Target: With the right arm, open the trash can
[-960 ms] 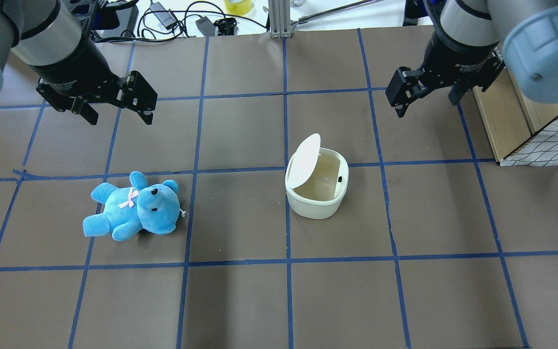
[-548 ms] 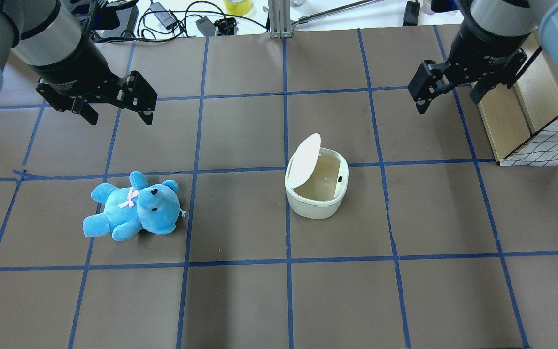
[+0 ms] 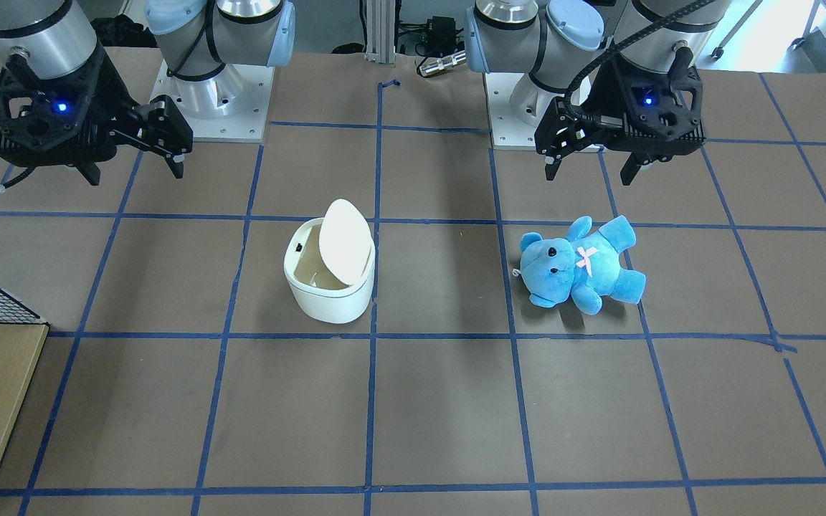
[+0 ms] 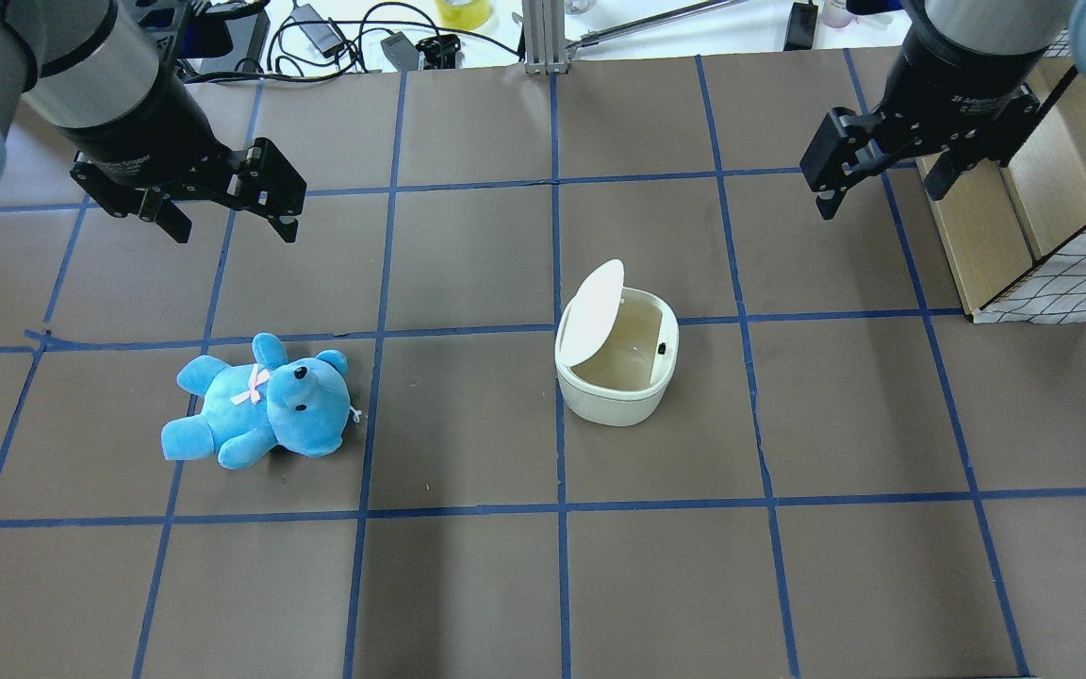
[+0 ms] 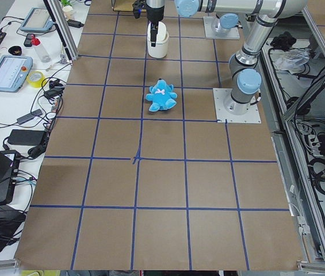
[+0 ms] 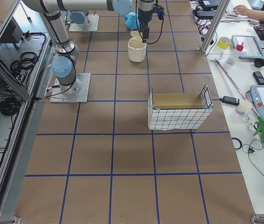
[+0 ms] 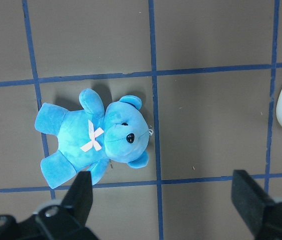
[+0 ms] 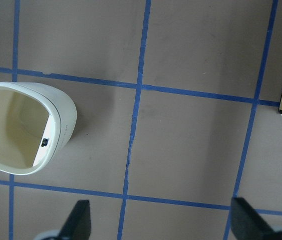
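Since a second ago the right gripper (image 4: 881, 198) has drawn farther from the trash can (image 4: 617, 382), toward the wooden box (image 4: 977, 236); its jaws stand apart, holding nothing. The can sits near the middle of the table (image 4: 468, 585), its lid (image 4: 592, 313) tipped up, beige inside showing. A blue teddy (image 4: 260, 403) lies well apart on the robot's left, below the left gripper (image 4: 234, 231), whose jaws are also spread and empty.
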You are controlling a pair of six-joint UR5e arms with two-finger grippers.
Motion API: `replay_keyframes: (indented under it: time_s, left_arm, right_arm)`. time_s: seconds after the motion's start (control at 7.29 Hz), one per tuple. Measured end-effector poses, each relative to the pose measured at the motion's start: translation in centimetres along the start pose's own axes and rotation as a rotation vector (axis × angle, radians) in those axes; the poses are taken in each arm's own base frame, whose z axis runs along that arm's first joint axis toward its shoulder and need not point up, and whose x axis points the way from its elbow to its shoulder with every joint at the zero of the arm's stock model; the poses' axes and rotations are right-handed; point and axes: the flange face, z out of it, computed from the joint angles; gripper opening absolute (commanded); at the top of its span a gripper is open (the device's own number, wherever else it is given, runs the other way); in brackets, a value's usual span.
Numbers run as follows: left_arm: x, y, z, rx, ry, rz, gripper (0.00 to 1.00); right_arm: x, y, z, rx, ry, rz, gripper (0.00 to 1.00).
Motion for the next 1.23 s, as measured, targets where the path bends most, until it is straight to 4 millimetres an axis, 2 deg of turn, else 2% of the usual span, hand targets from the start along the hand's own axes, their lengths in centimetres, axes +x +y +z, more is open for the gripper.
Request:
replay_keyframes:
  time_s: [0.55,1.23]
  left_arm:
    - [0.0,0.0,0.0,0.0,0.0,0.0,1.0]
    - [0.0,0.0,0.0,0.0,0.0,0.0,1.0]
  right_arm:
    - [-1.4,0.4,0.2,-0.005,0.006,-0.001,1.0]
    - [-1.8,0.5,0.2,-0.002,0.007,0.065,1.0]
